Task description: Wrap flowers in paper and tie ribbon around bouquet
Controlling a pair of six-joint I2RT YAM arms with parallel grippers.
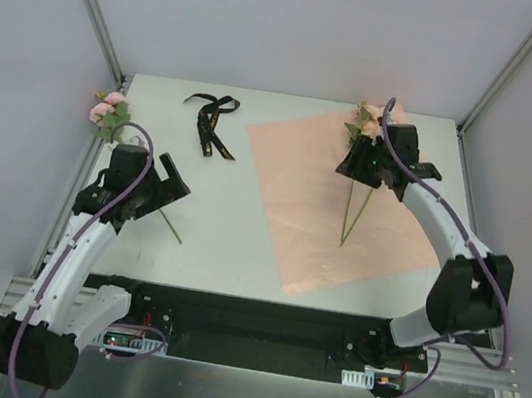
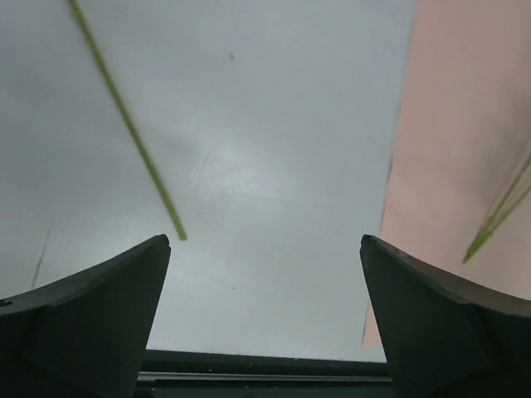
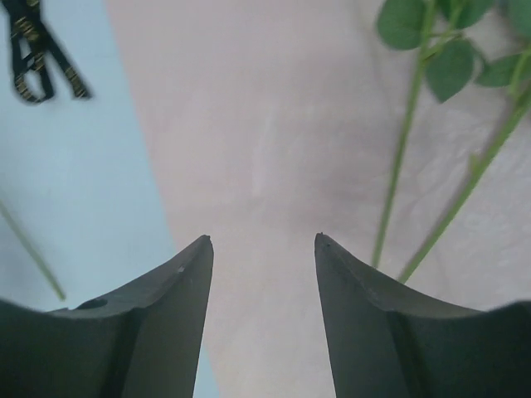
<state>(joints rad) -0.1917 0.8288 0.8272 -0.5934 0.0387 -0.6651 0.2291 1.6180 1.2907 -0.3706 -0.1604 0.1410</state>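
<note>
The pink paper lies flat on the right half of the table. Two flowers lie on it, pale pink blossoms at its far corner and thin stalks running toward me. My right gripper hovers open over the paper, just left of those stalks, with nothing between its fingers. A third flower lies at the far left, its stalk slanting across the bare table. My left gripper stands wide open and empty near that stalk's tip. The black ribbon lies loose at the back.
The paper's left edge shows at the right of the left wrist view. In the right wrist view the ribbon lies at the upper left. Grey walls and frame posts close the table in on three sides.
</note>
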